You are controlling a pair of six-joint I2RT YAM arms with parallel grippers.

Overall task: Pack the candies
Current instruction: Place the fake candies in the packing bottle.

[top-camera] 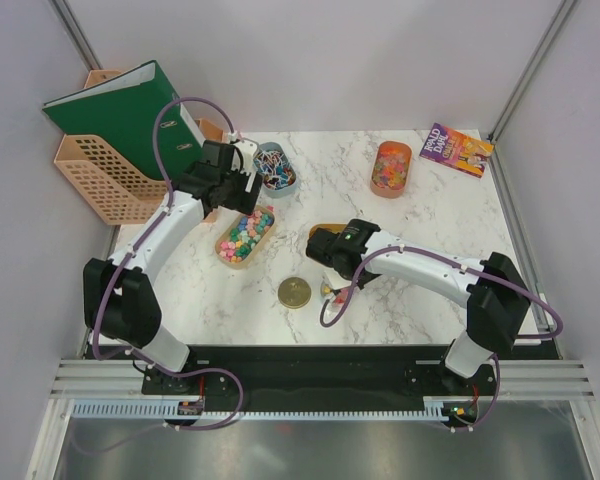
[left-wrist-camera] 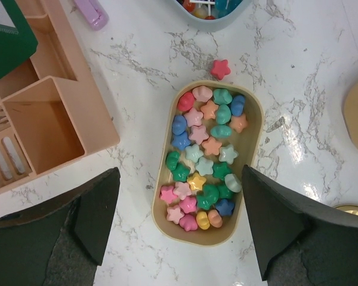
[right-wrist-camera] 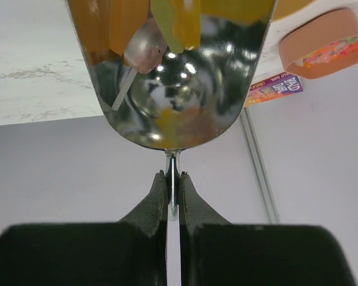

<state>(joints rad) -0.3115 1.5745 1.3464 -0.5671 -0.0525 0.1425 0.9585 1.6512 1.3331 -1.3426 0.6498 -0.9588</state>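
Note:
The candies (left-wrist-camera: 206,158) are small stars and lumps in pink, green, blue, orange and yellow, filling a tan oval tray (left-wrist-camera: 161,196); the tray also shows in the top view (top-camera: 223,250). One red star candy (left-wrist-camera: 220,69) lies loose on the marble beyond it. My left gripper (left-wrist-camera: 179,220) is open and empty above the tray's near end, a finger (left-wrist-camera: 98,214) on each side. My right gripper (right-wrist-camera: 173,176) is shut on the thin handle of a silver scoop (right-wrist-camera: 173,77). In the top view this gripper (top-camera: 328,243) hangs over a second tan tray (top-camera: 320,229).
An orange container (top-camera: 391,168) holding more candies stands at the back right, beside a book (top-camera: 456,150). A round gold lid (top-camera: 294,292) lies at the front centre. A blue tin (top-camera: 276,168) of lollipops and a peach file rack (top-camera: 100,180) with a green binder stand at the back left.

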